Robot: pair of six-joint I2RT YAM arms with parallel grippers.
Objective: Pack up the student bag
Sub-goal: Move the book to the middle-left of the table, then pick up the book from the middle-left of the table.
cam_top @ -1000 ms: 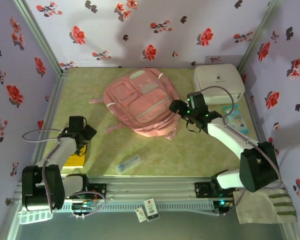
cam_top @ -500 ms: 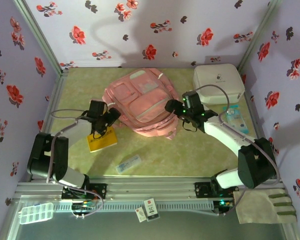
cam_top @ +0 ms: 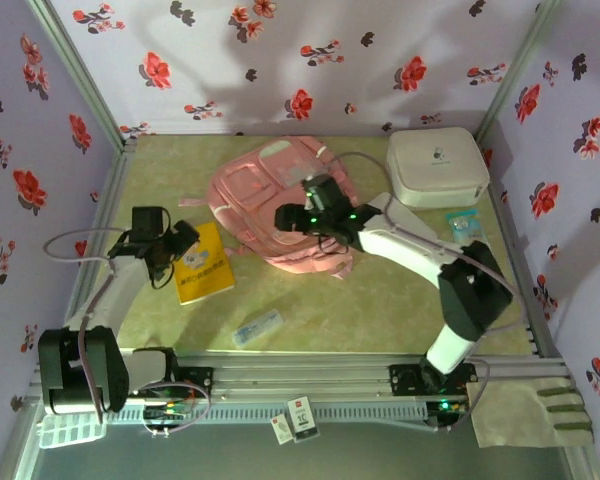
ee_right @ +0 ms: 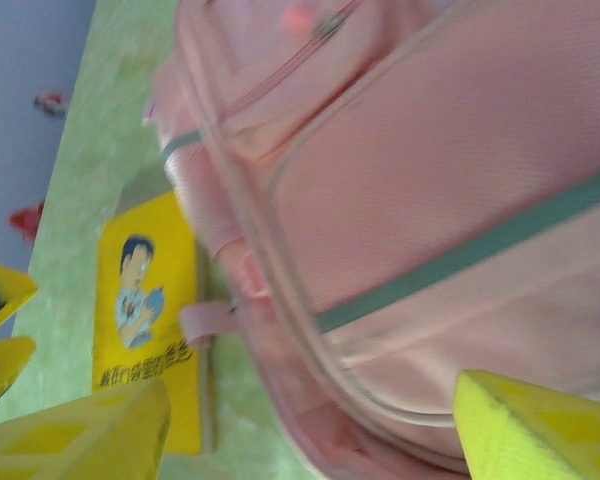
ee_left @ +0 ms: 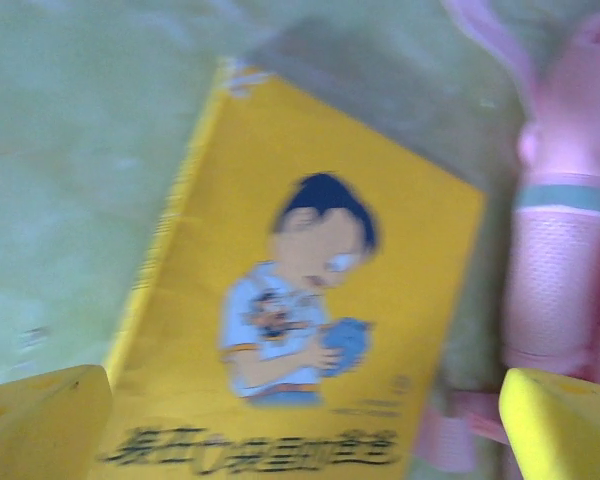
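The student bag [cam_top: 255,195] is a pink backpack lying flat at the back middle of the table. My right gripper [cam_top: 283,216] hovers over its near side, open, with the bag's pink fabric [ee_right: 430,180] spanning the space between its yellow fingertips [ee_right: 540,430]. A yellow book [cam_top: 205,265] with a cartoon boy on the cover lies flat just left of the bag. My left gripper [cam_top: 183,240] is open at the book's left edge, and the book's cover [ee_left: 310,300] lies below its wide-apart jaws. The book [ee_right: 145,300] is also in the right wrist view, beside a pink strap.
A white hard case [cam_top: 437,167] stands at the back right, with a small blue packet [cam_top: 463,225] in front of it. A clear slim packet [cam_top: 257,328] lies near the front rail. Flowered walls close in the table on three sides.
My right gripper has swung left from the bag's right edge to over the bag. The left arm carried the yellow book from the front left to beside the bag, then drew back left.
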